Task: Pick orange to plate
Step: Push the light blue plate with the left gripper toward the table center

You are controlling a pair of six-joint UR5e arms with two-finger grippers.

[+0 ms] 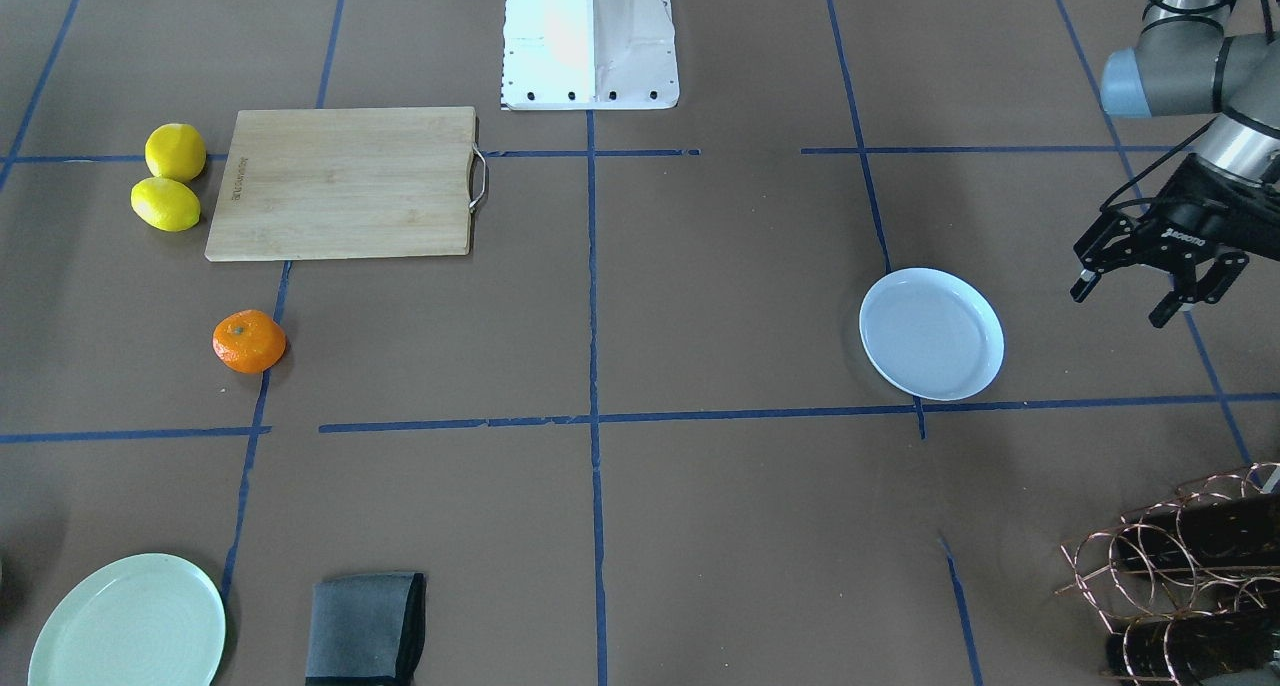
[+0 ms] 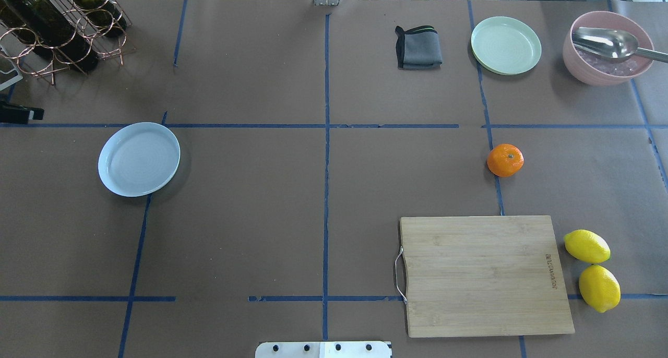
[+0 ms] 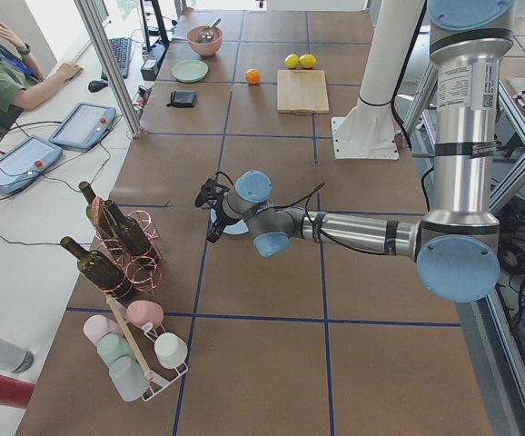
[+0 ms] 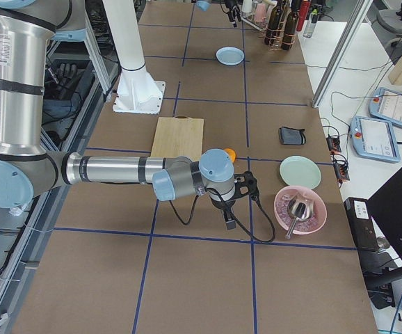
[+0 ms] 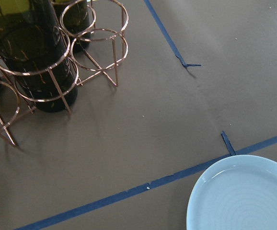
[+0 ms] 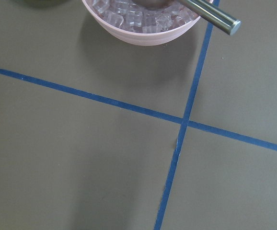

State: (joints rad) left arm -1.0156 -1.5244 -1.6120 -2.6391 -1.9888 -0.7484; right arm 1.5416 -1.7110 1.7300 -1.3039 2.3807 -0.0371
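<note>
The orange point(image 2: 505, 160) lies alone on the brown table on my right side, just beyond the cutting board; it also shows in the front view point(image 1: 249, 341). Far across on my left side rests the pale bluish-white plate point(image 2: 139, 158) with nothing on it; the left wrist view catches the plate's rim point(image 5: 244, 196). My left gripper point(image 1: 1120, 306) hovers open beside the plate, on its outer side, with nothing between its fingers. My right gripper point(image 4: 229, 209) shows only in the right side view, low over the table near the pink bowl; it is open.
A wooden cutting board point(image 2: 482, 274) lies near my right side, with two lemons point(image 2: 587, 246) beside it. A mint-green plate point(image 2: 505, 45), a folded grey cloth point(image 2: 418, 47) and a pink bowl of ice with a spoon point(image 2: 605, 60) stand far right. A copper bottle rack point(image 2: 57, 29) stands far left.
</note>
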